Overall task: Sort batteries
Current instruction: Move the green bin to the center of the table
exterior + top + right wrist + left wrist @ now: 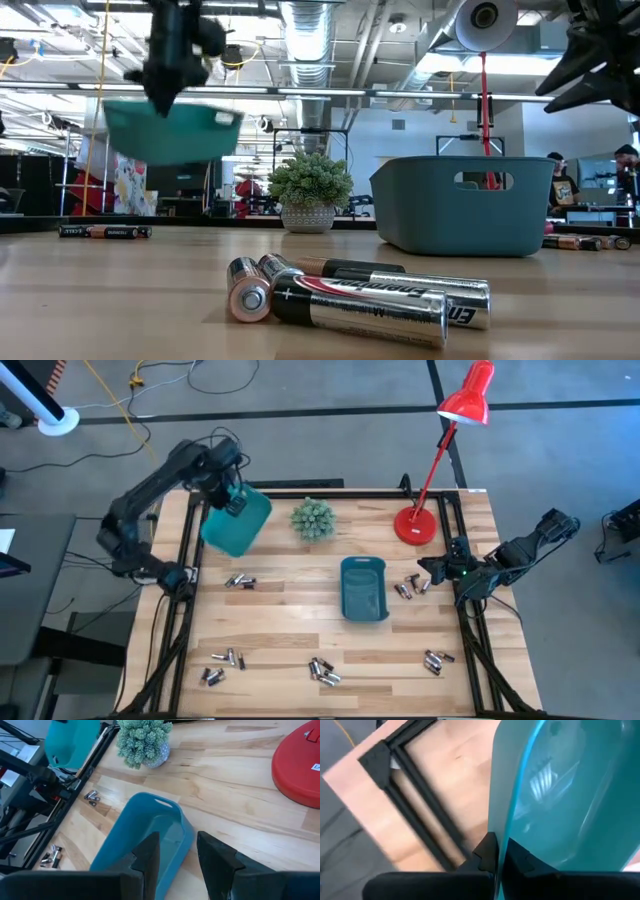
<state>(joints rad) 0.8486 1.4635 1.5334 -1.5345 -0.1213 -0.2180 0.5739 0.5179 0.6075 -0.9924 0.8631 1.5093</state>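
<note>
Left claw (232, 500) clamped shut on light teal bin (238, 522) rim, lifted at 10 o'clock. Right claw (432, 568) open, empty. Batteries (324, 672) unsorted; next, set bin on counter (290, 620).

My left fingers (492, 857) in plain view on either side of the wall of the lifted teal plastic bin (560, 795), itself blurred and cut off by the edge, darker blue plastic bin (145, 845) part-covered by my right fingers (150, 852), far small silvery batteries (240, 582) too small to tell apart

bright, even light; left wrist view blurred
</note>
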